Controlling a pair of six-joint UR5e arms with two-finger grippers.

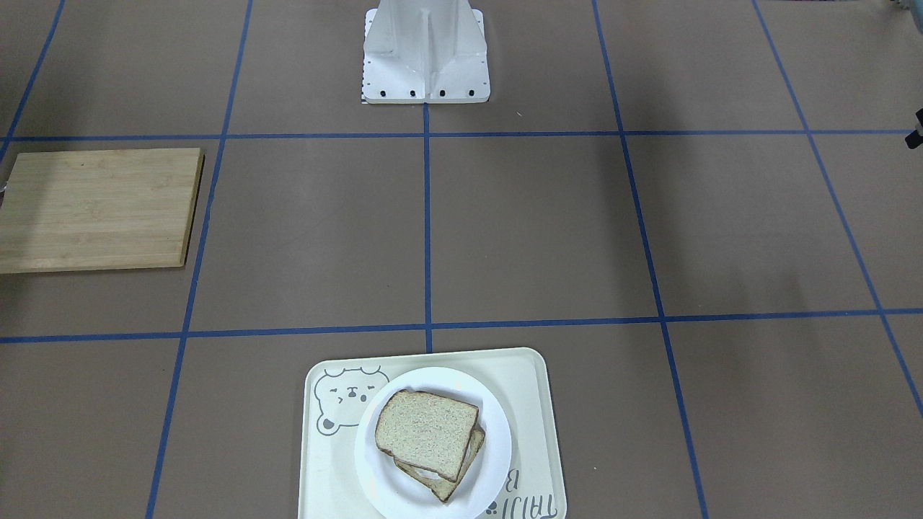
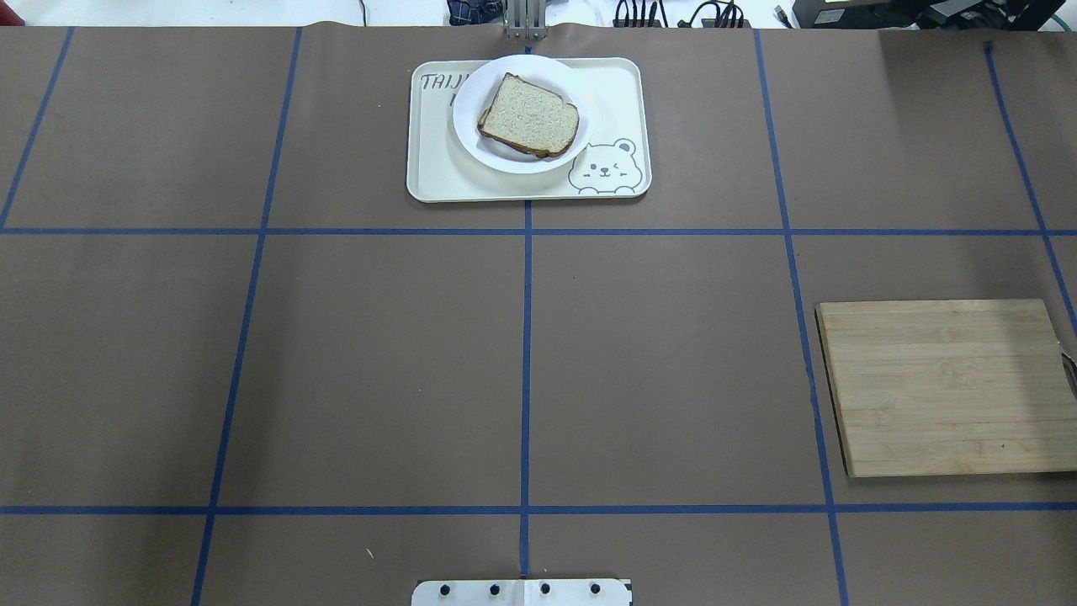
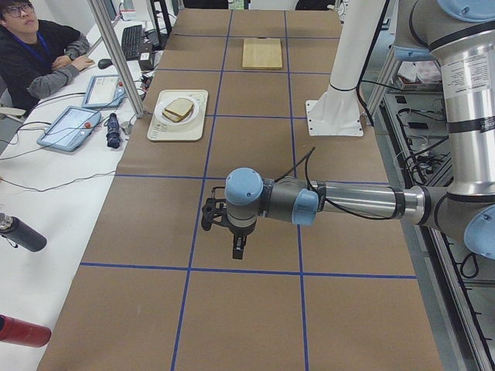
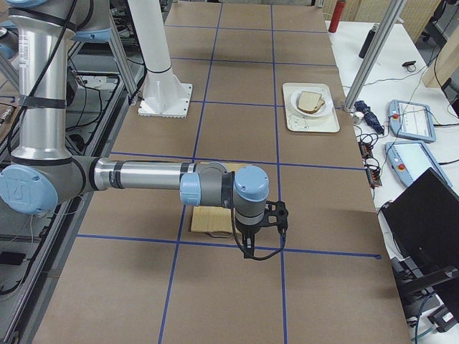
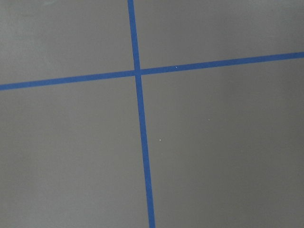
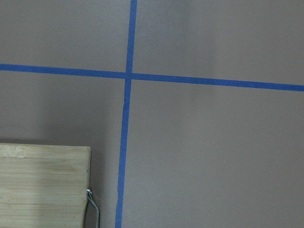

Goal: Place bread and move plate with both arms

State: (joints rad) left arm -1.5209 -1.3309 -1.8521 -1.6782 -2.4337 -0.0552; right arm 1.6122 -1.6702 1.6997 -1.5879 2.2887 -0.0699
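Observation:
A plain bread slice [image 1: 427, 432] lies on top of a second slice on the round white plate [image 1: 499, 441]. The plate sits on the cream bear tray [image 1: 535, 404] at the table's far middle, also in the overhead view [image 2: 429, 172]. The bread [image 2: 530, 114] and plate [image 2: 471, 126] show there too. My left gripper [image 3: 238, 246] shows only in the exterior left view, hanging above bare table far from the tray. My right gripper [image 4: 247, 247] shows only in the exterior right view, above the table by the wooden board. I cannot tell whether either is open or shut.
A wooden cutting board [image 2: 942, 387] lies on my right side; its corner shows in the right wrist view [image 6: 42, 185]. The white base stand [image 1: 425, 58] is at the near middle. An operator [image 3: 39, 46] sits at a side desk with tablets.

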